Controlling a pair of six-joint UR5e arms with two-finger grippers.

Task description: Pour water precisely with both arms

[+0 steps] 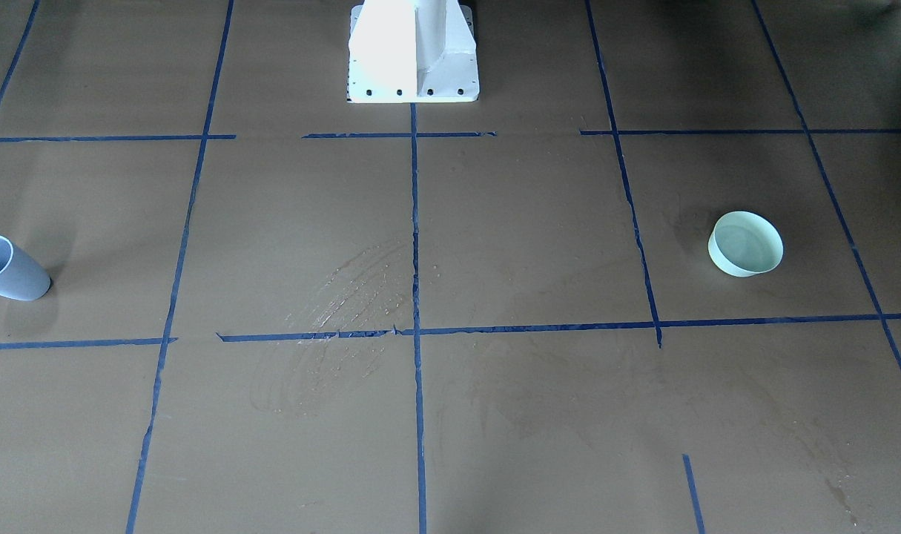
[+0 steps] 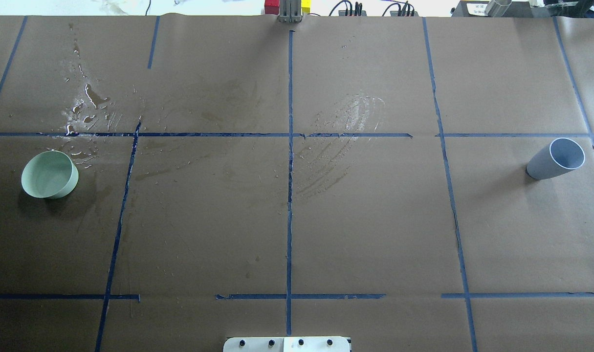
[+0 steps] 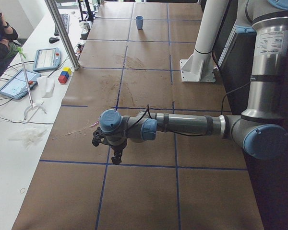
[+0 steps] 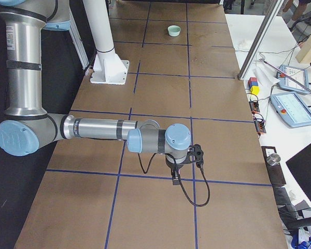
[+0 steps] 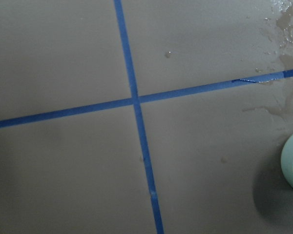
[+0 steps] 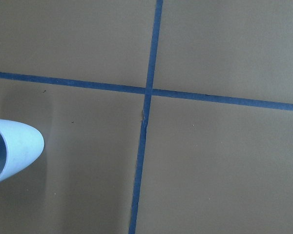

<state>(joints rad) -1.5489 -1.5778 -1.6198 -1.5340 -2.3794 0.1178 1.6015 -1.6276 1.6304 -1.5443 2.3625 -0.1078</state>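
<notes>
Front-facing view: green bowl [image 1: 745,243] stands on the tabletop [image 1: 524,415] at the robot's left; blue-grey cup [image 1: 9,271] stands well apart at the opposite edge
Overhead view: puddles [image 2: 89,98] lie near the bowl
Left side view: left arm [image 3: 187,125] stretches level over the tabletop; left gripper [image 3: 116,159] points down; whether its jaws are apart cannot be told
Right side view: right arm [image 4: 98,128] stretches level; right gripper [image 4: 175,179] points down; jaws likewise unclear
Left wrist view: bowl at right edge, near a tape cross [image 5: 136,100]
Right wrist view: cup rim at left edge
</notes>
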